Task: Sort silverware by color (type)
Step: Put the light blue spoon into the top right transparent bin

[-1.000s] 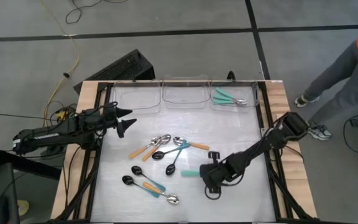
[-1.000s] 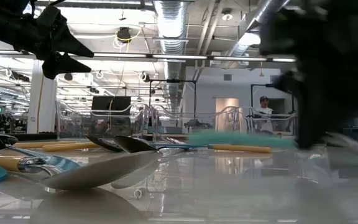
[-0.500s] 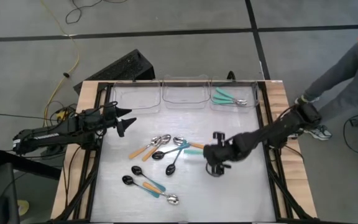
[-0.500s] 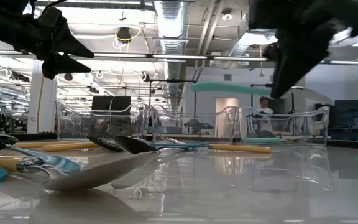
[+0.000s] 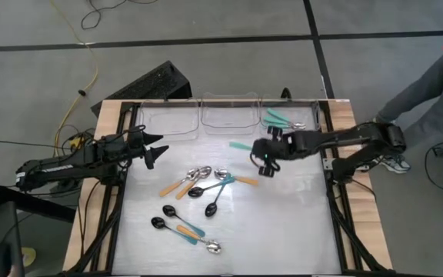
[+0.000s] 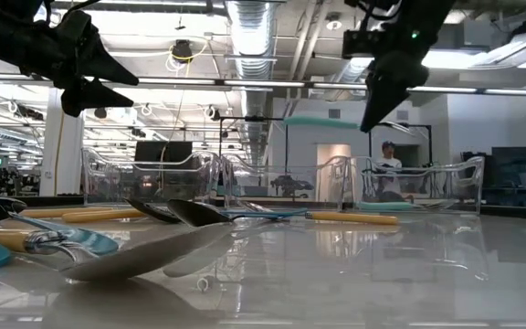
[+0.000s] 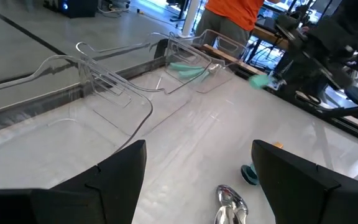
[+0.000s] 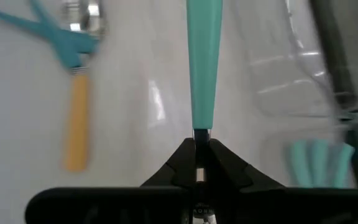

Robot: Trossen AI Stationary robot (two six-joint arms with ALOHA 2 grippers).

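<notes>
My right gripper (image 5: pixel 263 156) hangs above the table's far middle, shut on a spoon with a teal-green handle (image 5: pixel 240 145); its bowl is hidden behind the fingers. In the low view the handle (image 6: pixel 322 121) floats level beside the gripper (image 6: pixel 379 96). Other teal-handled spoons (image 5: pixel 283 121) lie in the far right clear bin (image 5: pixel 311 115). Several spoons with orange and blue handles (image 5: pixel 206 182) lie flat in a loose pile mid-table, and more (image 5: pixel 183 227) lie nearer the front. My left gripper (image 5: pixel 158 151) waits open over the left edge. My right gripper pinches the spoon between its two fingertips (image 8: pixel 182 158) at the thin metal neck (image 8: pixel 199 133), right where the teal handle ends. The fingers slant down from above, from the table's right side. The spoon is lifted clear, and its handle (image 8: pixel 202 62) sticks straight out past the tips, about level.
Three clear bins stand along the far edge: the left one (image 5: pixel 164 121), the middle one (image 5: pixel 228 115) and the right one. Black rails (image 5: pixel 334 192) run down both table sides. A person in orange (image 5: pixel 437 77) stands beyond the right edge.
My right gripper has swung from the near middle of the table toward the far edge and up, carrying the teal-handled spoon. The spoon has risen from table height to well clear of it, and now hangs close to the right bin.
</notes>
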